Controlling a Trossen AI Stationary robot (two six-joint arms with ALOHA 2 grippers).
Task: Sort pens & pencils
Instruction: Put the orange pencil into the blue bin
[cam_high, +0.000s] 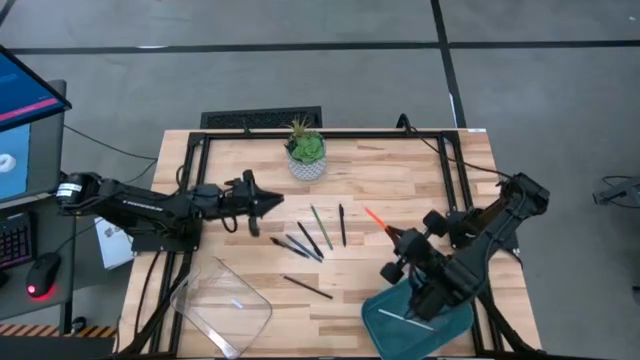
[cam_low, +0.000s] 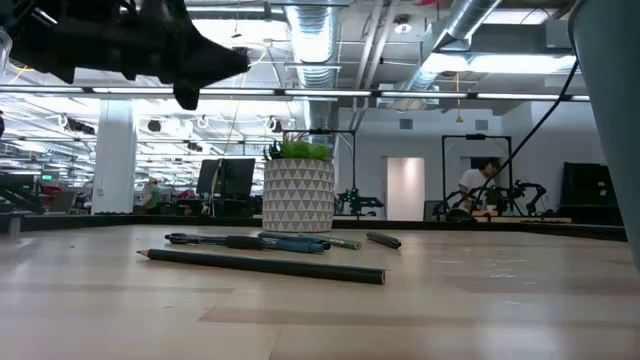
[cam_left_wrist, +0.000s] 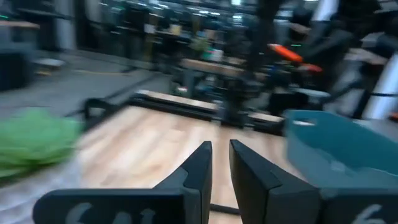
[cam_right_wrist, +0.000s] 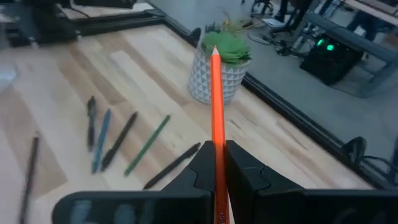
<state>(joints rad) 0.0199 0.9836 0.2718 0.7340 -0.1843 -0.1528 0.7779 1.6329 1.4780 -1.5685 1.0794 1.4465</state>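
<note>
Right pincer: clamped on orange pencil. Left pincer: narrowly parted, empty, above surface. No legible writing.

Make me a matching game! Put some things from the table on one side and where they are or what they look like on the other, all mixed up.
Things:
1. orange pencil
2. potted plant
3. clear tray
4. teal bin

Places:
A. near the table's front edge, left of the middle
B. under the right gripper
C. pinched in the right gripper
D. at the table's back edge

Pairs: 1-C, 2-D, 3-A, 4-B
</note>
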